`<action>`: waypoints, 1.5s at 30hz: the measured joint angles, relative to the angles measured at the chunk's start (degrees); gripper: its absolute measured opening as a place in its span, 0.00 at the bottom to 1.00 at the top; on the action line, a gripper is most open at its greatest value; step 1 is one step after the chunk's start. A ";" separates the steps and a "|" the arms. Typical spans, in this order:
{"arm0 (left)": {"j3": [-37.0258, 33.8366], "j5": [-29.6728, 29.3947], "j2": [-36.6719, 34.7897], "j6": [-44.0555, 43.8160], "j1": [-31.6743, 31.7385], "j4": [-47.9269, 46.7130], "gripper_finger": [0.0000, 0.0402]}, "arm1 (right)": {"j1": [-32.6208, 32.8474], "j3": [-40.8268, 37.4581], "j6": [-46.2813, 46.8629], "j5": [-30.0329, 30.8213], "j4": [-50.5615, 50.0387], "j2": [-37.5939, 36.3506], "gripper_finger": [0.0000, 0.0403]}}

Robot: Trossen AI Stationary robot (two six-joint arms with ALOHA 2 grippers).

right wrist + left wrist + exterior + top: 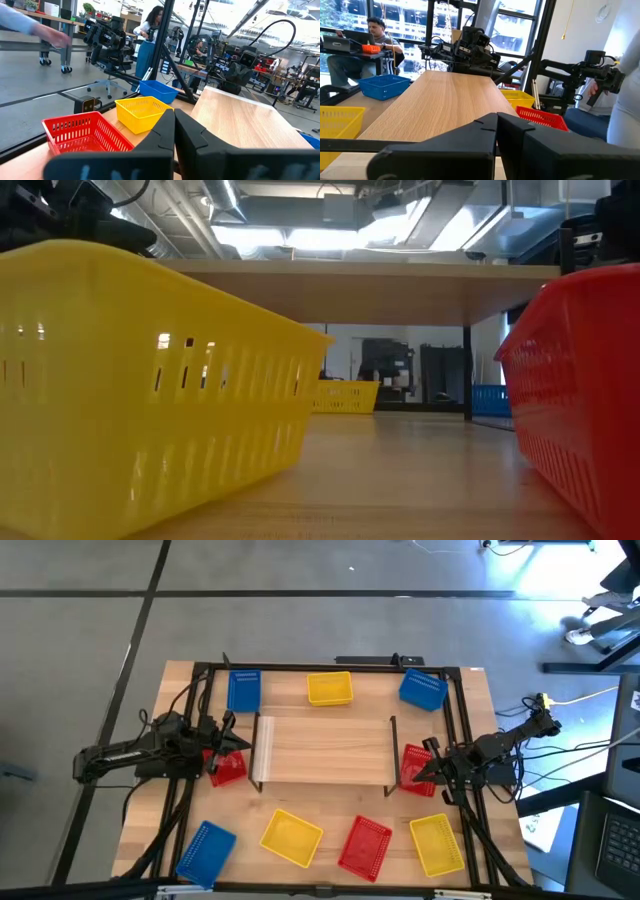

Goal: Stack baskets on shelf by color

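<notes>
While both arms are resting at the shelf's ends, the baskets are sitting scattered round the table (480, 690) and none is on the shelf (322, 750) yet. The left gripper (228, 743) is hovering over a red basket (232, 771) just beside the shelf's left end, fingers pressed together and holding nothing. The right gripper (426, 772) is doing the same over another red basket (412, 762) at the right end, fingers closed and empty. Along the far edge a blue basket (243, 690), a yellow basket (330, 689) and a second blue one (422, 690) are lining up. Along the near edge we're seeing a blue one (205, 850), a yellow one (291, 837), a third red one (365, 845) and a yellow one (437, 844). In the wrist views people are sitting and standing in the room beyond.
</notes>
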 joint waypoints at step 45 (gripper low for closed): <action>46.83 -39.42 36.29 -11.50 1.07 -47.25 0.00 | 0.00 2.63 12.93 12.90 -3.05 0.02 0.00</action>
